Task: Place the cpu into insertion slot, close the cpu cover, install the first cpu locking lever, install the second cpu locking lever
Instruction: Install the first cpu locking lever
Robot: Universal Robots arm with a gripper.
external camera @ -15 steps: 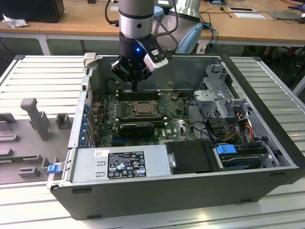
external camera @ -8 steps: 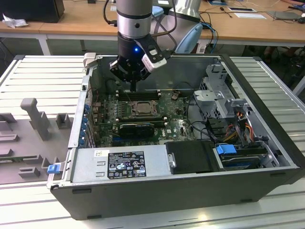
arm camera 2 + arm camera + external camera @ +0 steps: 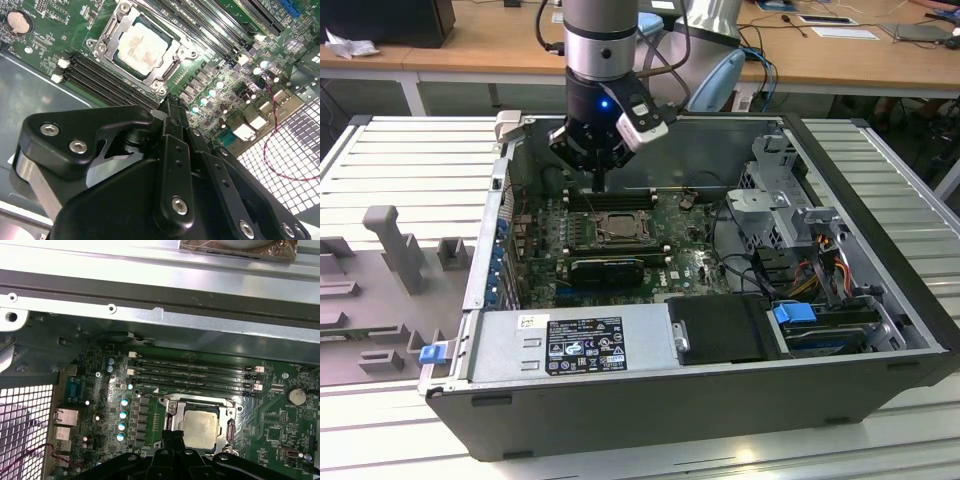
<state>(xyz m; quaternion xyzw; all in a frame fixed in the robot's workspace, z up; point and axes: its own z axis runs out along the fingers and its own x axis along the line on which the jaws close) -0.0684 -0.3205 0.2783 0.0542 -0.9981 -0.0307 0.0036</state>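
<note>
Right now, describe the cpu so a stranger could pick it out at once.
In the exterior view, look inside the open computer case to the green motherboard. Beside the long black memory slots sits a metal-framed insertion slot; the cpu is the pale silvery square in it, the only flat, plain plate among dark parts.
</note>
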